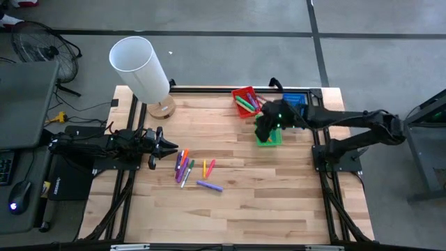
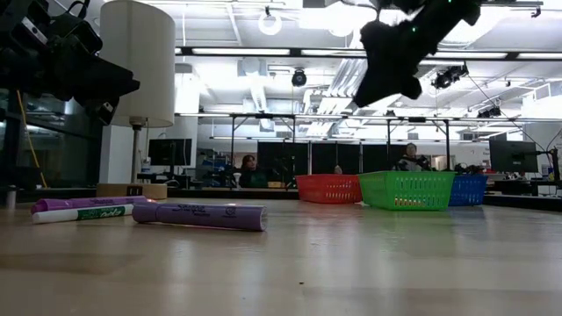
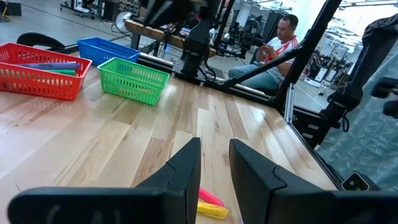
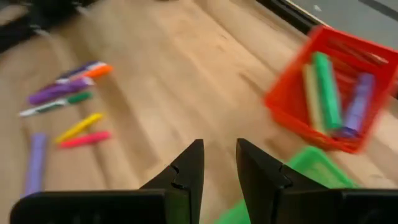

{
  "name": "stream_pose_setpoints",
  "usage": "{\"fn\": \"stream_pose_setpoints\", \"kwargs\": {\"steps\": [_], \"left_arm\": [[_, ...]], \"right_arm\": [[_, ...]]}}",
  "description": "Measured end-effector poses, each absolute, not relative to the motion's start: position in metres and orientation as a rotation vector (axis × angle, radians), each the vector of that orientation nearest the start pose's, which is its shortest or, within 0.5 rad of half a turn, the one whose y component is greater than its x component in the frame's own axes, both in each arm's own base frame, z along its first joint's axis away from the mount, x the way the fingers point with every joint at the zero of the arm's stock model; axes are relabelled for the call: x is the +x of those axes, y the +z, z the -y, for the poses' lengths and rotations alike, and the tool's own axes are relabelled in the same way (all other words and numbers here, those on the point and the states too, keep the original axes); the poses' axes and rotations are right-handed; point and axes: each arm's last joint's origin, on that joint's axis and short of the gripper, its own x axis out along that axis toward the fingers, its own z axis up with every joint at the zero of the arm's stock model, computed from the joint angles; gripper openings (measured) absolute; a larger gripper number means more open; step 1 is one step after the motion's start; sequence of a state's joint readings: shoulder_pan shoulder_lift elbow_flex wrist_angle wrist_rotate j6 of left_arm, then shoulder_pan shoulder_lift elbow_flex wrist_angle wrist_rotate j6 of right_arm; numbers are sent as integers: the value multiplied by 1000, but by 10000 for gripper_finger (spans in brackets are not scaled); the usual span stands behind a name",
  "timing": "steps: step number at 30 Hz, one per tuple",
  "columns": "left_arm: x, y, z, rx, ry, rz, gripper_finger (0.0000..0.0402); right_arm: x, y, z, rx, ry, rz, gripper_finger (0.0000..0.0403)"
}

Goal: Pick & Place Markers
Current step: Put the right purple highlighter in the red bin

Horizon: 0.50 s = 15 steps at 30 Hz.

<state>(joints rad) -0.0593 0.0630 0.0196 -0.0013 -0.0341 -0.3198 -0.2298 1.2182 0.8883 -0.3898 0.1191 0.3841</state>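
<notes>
Table: light wooden top (image 1: 237, 209) in a dark frame, seen whole from above.
Markers on table: a loose cluster (image 1: 187, 167) lies left of centre, in purple, orange, green, yellow and pink; one purple marker (image 1: 209, 185) lies apart, nearer the front edge.
Markers, low view: the purple marker (image 2: 200, 215) lies flat in the foreground, with a purple and a white-bodied one just behind it at the left.
Markers in tray: several, green and purple among them, lie inside the red tray (image 1: 244, 102).
Trays: red, green (image 1: 268, 137) and blue (image 1: 296, 100) trays are grouped at the back right of the table; the green one is partly covered by the right arm.
Left gripper: (image 1: 169, 148) at the left side of the table, just beside the marker cluster. Fingers (image 3: 180, 174) stand a narrow gap apart with nothing between them; a yellow and a pink marker show on the table beyond the tips.
Right gripper: (image 1: 265, 125) raised above the green tray, close to the red one. Fingers (image 4: 186, 168) are a narrow gap apart and empty.
Lamp: white shade on a round wooden base (image 1: 143, 70) at the back left corner.
Background: people sit at desks in the room beyond the table.
</notes>
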Motion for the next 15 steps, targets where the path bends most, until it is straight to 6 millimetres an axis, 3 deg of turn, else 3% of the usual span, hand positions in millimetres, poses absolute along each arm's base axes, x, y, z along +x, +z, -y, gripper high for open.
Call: {"fn": "stream_pose_setpoints", "kwargs": {"steps": [8,15], "left_arm": [[100,165,5,-317,-18,-48,83],[100,165,5,-318,-18,-49,83]], "right_arm": [[257,255,7,322,-319,-555,82],[250,221,-28,309,-230,-399,82]]}}
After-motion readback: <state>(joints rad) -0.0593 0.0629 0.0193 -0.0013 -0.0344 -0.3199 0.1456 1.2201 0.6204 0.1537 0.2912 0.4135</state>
